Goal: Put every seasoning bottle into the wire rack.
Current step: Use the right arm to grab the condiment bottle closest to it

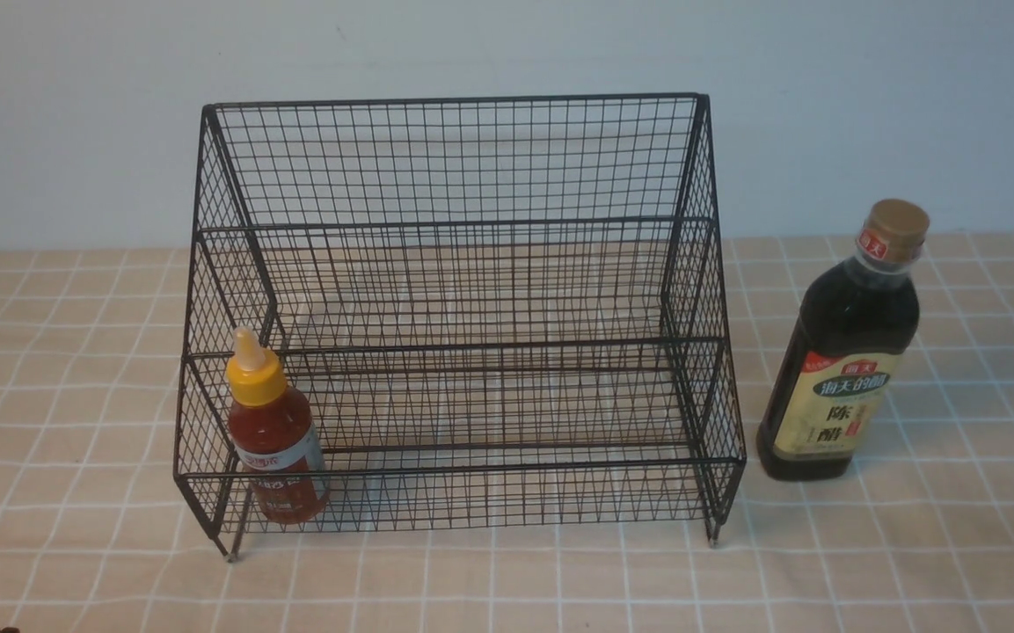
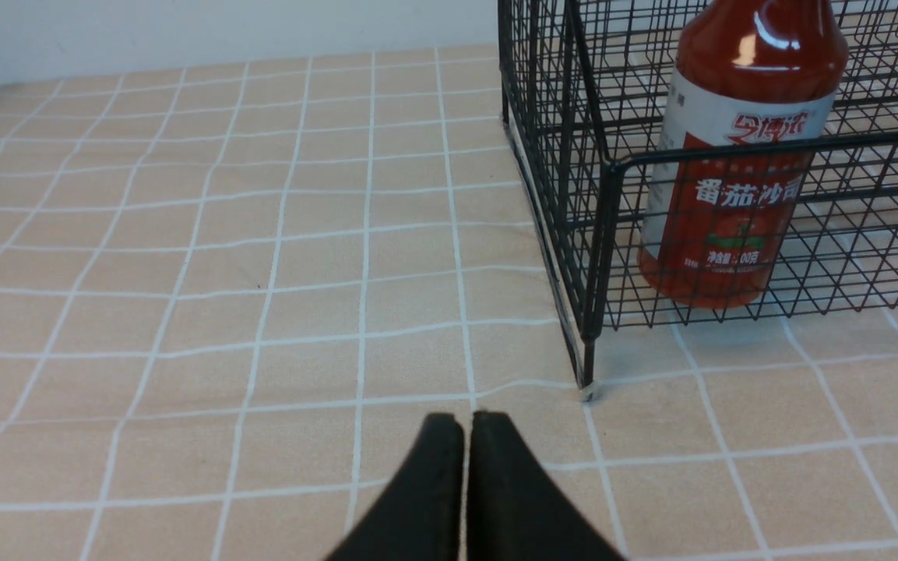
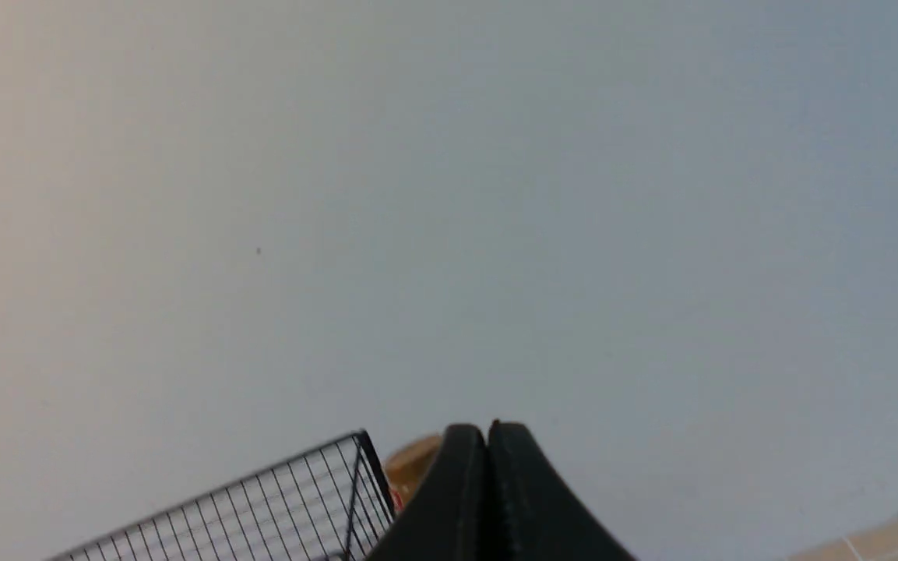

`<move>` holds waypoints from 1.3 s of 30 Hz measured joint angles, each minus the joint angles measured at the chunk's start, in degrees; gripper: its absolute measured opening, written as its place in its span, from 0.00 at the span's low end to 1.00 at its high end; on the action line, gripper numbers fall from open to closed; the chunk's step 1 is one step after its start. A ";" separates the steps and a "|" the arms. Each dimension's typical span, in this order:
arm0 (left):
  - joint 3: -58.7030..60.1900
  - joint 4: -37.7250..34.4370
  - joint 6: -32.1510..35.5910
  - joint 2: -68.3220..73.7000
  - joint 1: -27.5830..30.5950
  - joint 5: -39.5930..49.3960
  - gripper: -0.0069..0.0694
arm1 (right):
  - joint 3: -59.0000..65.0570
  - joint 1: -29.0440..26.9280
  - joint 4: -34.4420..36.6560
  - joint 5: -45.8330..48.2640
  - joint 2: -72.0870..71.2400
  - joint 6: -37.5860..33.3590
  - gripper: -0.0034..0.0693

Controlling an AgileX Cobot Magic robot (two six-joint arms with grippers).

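Note:
The black wire rack (image 1: 458, 158) stands mid-table. A small red-sauce bottle (image 1: 276, 440) with a yellow nozzle cap stands upright at the left end of its lower tier; the left wrist view shows this red-sauce bottle (image 2: 737, 148) behind the rack's front mesh (image 2: 573, 195). The tall dark vinegar bottle (image 1: 842, 352) with a gold cap stands on the cloth right of the rack. My left gripper (image 2: 467, 425) is shut and empty, low over the cloth off the rack's front left leg. My right gripper (image 3: 487, 432) is shut and empty, raised, with the vinegar bottle's gold cap (image 3: 411, 461) just behind it.
A beige checked tablecloth (image 1: 76, 369) covers the table, and a pale wall (image 1: 507, 44) rises behind it. The rack's top corner (image 3: 359, 448) shows beside the right fingers. Neither arm shows in the front view.

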 joint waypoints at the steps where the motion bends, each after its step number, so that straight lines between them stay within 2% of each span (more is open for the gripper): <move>1: 0.00 0.00 0.00 0.00 0.00 0.00 0.08 | 0.00 0.00 0.51 -1.88 0.00 1.21 0.03; 3: 0.00 0.00 0.00 0.00 0.00 0.00 0.08 | -1.45 0.00 0.91 -1.68 0.00 4.81 0.03; 5: 0.00 0.00 0.00 0.00 0.00 0.00 0.08 | -5.87 0.00 0.28 3.08 0.23 7.26 0.03; 10: 0.00 0.00 0.00 0.00 0.00 0.00 0.08 | -26.28 0.00 -4.95 27.52 11.67 8.22 0.03; 11: 0.00 0.00 0.00 0.00 0.00 0.00 0.08 | -28.90 0.00 -5.11 29.96 13.18 7.79 0.03; 13: 0.00 0.00 0.00 0.00 0.00 0.00 0.08 | -36.73 0.00 -4.92 41.15 20.43 3.25 0.03; 14: 0.00 0.00 0.00 0.00 0.00 0.00 0.08 | -42.78 0.00 -3.55 51.30 26.56 -2.04 0.03; 15: 0.00 0.00 0.00 0.00 0.00 0.00 0.08 | -46.22 0.00 -2.74 55.07 30.18 -4.61 0.03; 18: 0.00 0.00 0.00 0.00 0.00 0.00 0.08 | -59.09 0.00 3.74 75.48 44.61 -17.68 0.03; 21: 0.00 0.00 0.00 0.00 0.00 0.00 0.08 | -67.73 0.00 7.78 82.76 54.69 -23.43 0.03; 23: 0.00 -0.05 0.00 0.00 0.00 0.00 0.08 | -75.05 0.00 9.96 83.69 63.36 -25.64 0.03; 28: 0.00 -0.05 0.00 0.00 0.00 0.00 0.08 | -83.15 0.00 13.08 83.85 73.53 -28.60 0.06; 31: 0.00 -0.05 0.00 0.00 0.00 0.00 0.08 | -86.02 0.95 14.44 83.99 78.14 -30.02 0.17; 32: 0.00 -0.05 0.00 0.00 0.00 0.00 0.08 | -86.15 1.24 14.44 83.99 78.33 -30.17 0.18; 34: 0.00 -0.05 0.00 0.00 0.00 0.00 0.08 | -86.46 3.58 13.72 84.17 80.35 -30.87 0.29; 35: 0.00 -0.05 0.00 0.00 0.00 0.00 0.08 | -86.46 3.80 13.58 84.14 80.66 -30.91 0.31; 36: 0.00 -0.05 0.00 0.00 0.00 0.00 0.08 | -86.46 5.53 12.18 84.14 81.68 -31.07 0.41; 39: 0.00 -0.05 0.00 0.00 0.00 0.00 0.08 | -86.46 8.76 7.91 83.51 83.44 -30.89 0.60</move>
